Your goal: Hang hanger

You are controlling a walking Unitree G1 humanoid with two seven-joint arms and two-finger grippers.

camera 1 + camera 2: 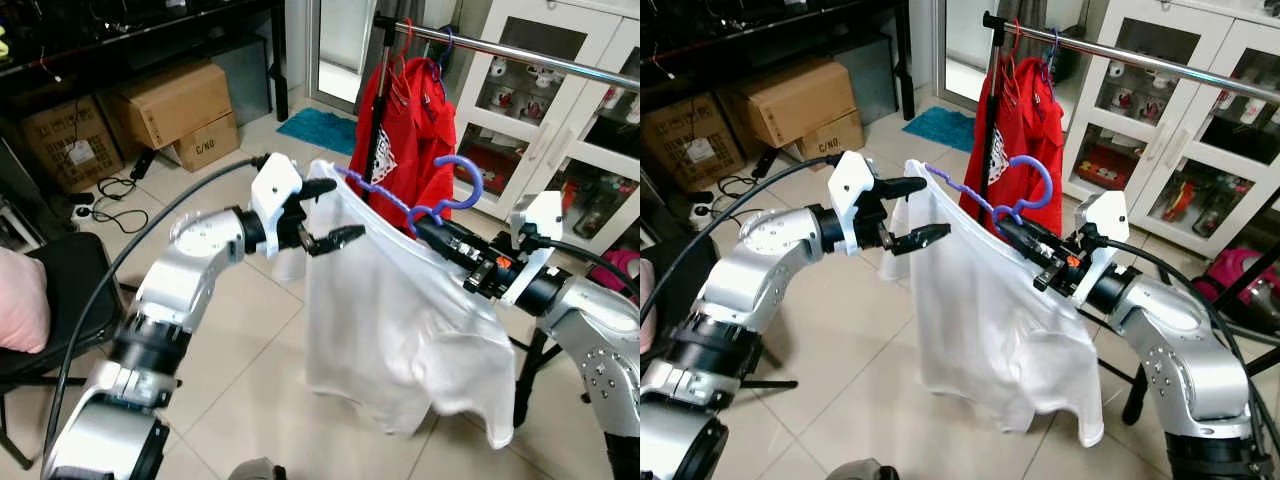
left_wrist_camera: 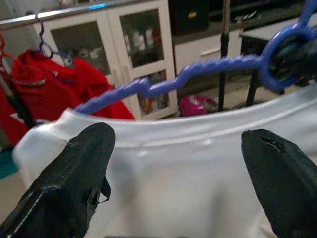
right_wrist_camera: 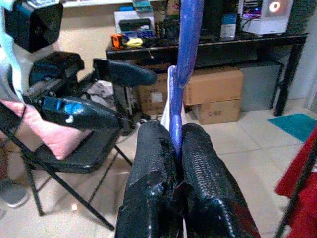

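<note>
A: How far along are you?

B: Your right gripper (image 1: 1018, 232) is clamping its fingers on the purple hanger (image 1: 985, 206), which is carrying the white shirt (image 1: 985, 310) in mid-air below the rail (image 1: 1160, 62). It isn't hooked on yet.

A: And the left?

B: Your left gripper (image 1: 930, 208) is hovering at the shirt's shoulder, fingers apart. The red shirt (image 1: 1025, 130) is hanging near the rail's end, leaving most of the rail free.
</note>
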